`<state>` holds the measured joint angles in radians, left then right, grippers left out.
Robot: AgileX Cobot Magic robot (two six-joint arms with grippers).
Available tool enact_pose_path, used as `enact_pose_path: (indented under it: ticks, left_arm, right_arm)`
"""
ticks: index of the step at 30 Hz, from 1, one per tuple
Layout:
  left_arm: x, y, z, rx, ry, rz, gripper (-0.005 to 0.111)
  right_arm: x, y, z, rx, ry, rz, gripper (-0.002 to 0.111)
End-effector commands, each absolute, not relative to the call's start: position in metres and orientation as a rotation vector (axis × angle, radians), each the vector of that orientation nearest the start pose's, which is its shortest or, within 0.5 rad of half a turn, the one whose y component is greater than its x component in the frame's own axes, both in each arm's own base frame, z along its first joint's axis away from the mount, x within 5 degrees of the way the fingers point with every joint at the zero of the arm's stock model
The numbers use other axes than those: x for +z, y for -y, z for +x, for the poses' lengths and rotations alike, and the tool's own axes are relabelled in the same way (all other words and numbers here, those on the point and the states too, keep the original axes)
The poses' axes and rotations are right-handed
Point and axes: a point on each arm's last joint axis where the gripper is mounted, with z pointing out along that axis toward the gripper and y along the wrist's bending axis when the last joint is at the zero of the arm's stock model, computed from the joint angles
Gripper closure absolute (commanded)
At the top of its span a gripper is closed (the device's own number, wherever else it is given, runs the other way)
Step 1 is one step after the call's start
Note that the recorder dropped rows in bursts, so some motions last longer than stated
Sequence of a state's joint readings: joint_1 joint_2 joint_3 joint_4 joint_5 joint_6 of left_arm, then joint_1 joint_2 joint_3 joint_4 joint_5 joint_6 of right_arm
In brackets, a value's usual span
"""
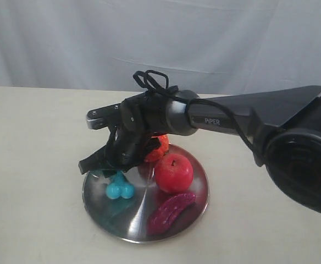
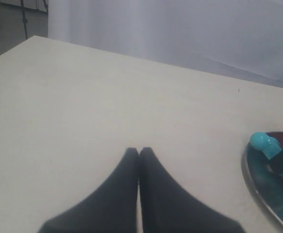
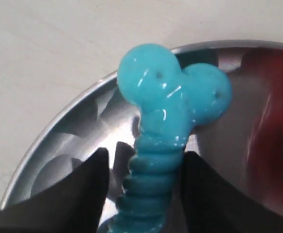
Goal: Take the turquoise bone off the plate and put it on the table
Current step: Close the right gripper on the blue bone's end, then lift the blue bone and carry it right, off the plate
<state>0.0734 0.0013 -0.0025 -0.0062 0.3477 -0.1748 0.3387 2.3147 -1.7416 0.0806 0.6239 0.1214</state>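
The turquoise bone point(image 1: 119, 190) lies on the left part of the steel plate point(image 1: 108, 217), its knobbed end point(image 3: 173, 97) pointing toward the rim point(image 3: 59, 131). My right gripper point(image 3: 145, 160) reaches across to it point(image 1: 110, 171) and is open, its two fingers on either side of the ribbed shaft. One finger touches the shaft and a gap shows at the other. The bone's far end is hidden under the gripper. My left gripper point(image 2: 139, 151) is shut and empty over the cream table point(image 2: 83, 97), with the bone point(image 2: 265, 144) and plate edge point(image 2: 258, 189) off to one side.
On the plate sit a red apple point(image 1: 173, 171), a dark purple curved toy point(image 1: 170, 212) and an orange-red toy point(image 1: 158, 147) behind the gripper. The beige table point(image 1: 34, 165) spreads left of and in front of the plate. A white curtain hangs behind.
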Motion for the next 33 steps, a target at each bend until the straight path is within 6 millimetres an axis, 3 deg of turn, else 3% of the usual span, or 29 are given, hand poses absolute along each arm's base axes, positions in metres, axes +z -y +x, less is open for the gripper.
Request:
enact_pose_path:
  ticks: [1,3,5,8,11,18,23,33]
  left_arm:
    - [0.182,-0.004,0.053,-0.07,-1.812,-0.232,0.107]
    - [0.182,-0.004,0.053,-0.07,-1.812,-0.232,0.107]
    - [0.182,-0.004,0.053,-0.07,-1.812,-0.232,0.107]
    - [0.182,-0.004,0.053,-0.07,-1.812,-0.232,0.107]
    - [0.182,-0.004,0.053,-0.07,-1.812,-0.232,0.107]
    - [0.182,-0.004,0.053,-0.07,-1.812,-0.232,0.107]
    - [0.182,-0.004,0.053,-0.07,-1.812,-0.232,0.107]
    - [0.182,-0.004,0.053,-0.07,-1.812,-0.232,0.107]
  right_arm:
    - [0.131,-0.168,0.465,0.221,-2.665,-0.236,0.086]
    - [0.135,-0.168,0.465,0.227,-2.657,-0.231,0.1]
    - [0.152,-0.169,0.465,0.238,-2.64,-0.226,0.109]
    - [0.176,-0.168,0.461,0.257,-2.616,-0.22,0.109]
    - [0.218,-0.164,0.45,0.267,-2.589,-0.226,0.109]
    - [0.279,-0.153,0.424,0.27,-2.57,-0.225,0.109]
    - [0.307,-0.122,0.411,0.246,-2.612,-0.151,0.109]
    - [0.343,-0.027,0.384,0.098,-2.711,0.067,0.109]
